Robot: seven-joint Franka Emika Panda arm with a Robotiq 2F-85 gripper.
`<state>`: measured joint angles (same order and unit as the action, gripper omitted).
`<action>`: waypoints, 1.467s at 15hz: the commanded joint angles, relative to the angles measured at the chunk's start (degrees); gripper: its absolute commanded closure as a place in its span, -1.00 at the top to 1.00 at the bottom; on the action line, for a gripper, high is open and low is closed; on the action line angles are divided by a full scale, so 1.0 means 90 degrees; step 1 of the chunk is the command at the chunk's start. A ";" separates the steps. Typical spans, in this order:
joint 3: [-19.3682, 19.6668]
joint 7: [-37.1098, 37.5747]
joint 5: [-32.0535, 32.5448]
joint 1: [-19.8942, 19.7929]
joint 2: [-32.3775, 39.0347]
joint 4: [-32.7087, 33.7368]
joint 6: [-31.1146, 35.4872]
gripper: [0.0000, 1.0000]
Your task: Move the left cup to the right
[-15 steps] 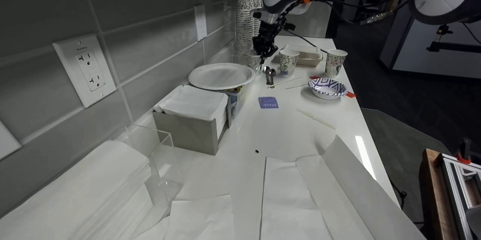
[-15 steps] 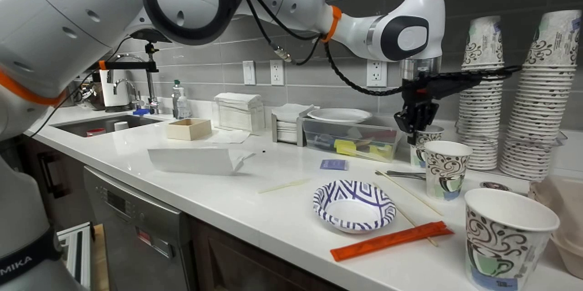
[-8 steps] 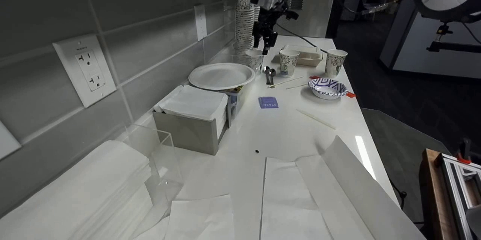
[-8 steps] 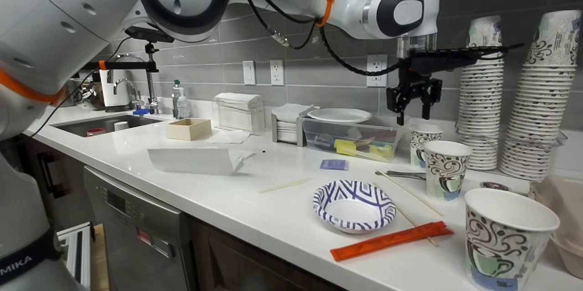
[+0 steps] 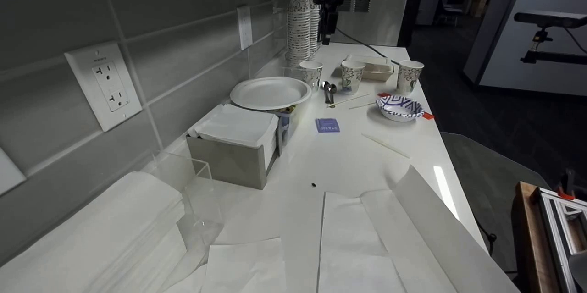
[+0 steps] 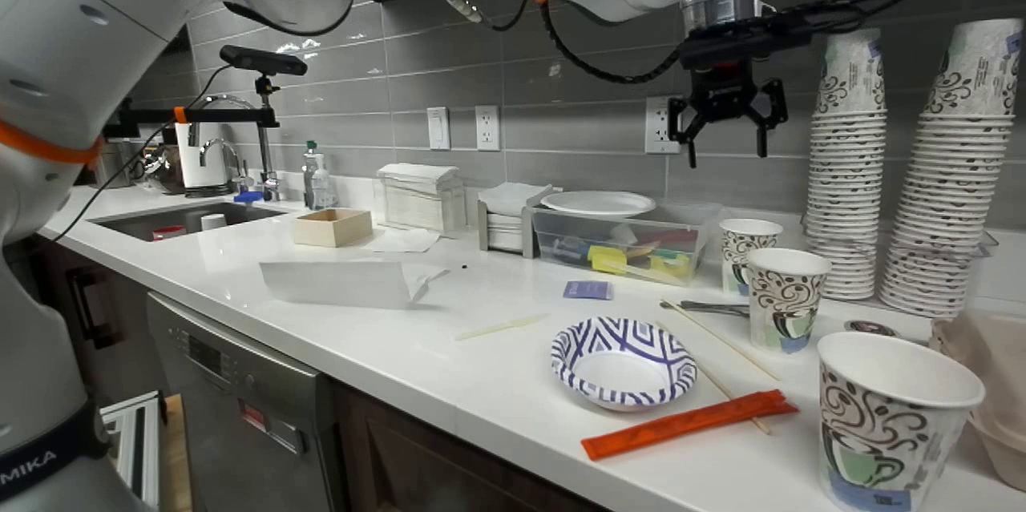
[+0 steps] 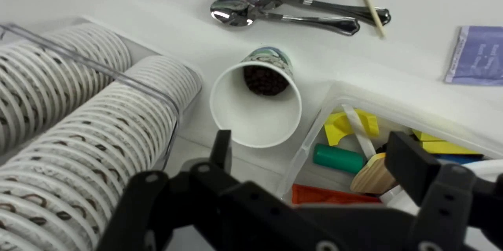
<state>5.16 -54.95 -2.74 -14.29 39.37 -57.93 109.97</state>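
The left cup (image 5: 311,72), white and tapered with a dark swirl pattern, stands upright beside a clear bin, leftmost of three cups in both exterior views. Dark bean-like bits lie at its bottom in the wrist view, where its white inner wall (image 7: 255,117) shows. Above it in an exterior view hangs my gripper (image 6: 728,151), well apart from the rim, its jaws spread wide around nothing. A black finger (image 7: 224,149) overlaps the picture just below the rim. The middle cup (image 6: 788,300) and the right cup (image 6: 898,416) stand upright with similar patterns.
Tall cup stacks (image 6: 850,175) rise against the wall close to my gripper. A clear bin (image 7: 310,145) holds loose coloured pieces, with a white plate (image 5: 270,93) on top. Spoons (image 7: 298,17), a patterned bowl (image 6: 623,360) and a red packet (image 6: 689,421) lie on the counter.
My gripper has let go at the left cup, spread its jaws and risen well above it. The left cup stays standing in place; the other cups have not moved.
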 commanded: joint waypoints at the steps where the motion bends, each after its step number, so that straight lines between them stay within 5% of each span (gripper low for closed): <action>1: -0.0058 0.0835 -0.0484 -0.0007 -0.0944 -0.1512 0.0207 1.00; 6: -0.0236 0.0730 -0.1817 -0.0269 -0.1668 -0.2988 0.1670 1.00; 11: -0.0303 0.0616 -0.1649 -0.0283 -0.2763 -0.4442 0.2716 1.00; 18: 0.0144 0.1997 -0.0010 0.0182 -0.4960 -0.6347 0.1609 1.00; 22: 0.0133 0.2735 0.0342 0.0388 -0.6105 -0.6654 -0.0868 1.00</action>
<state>5.43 -35.06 -1.86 -13.28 -7.12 -112.91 113.32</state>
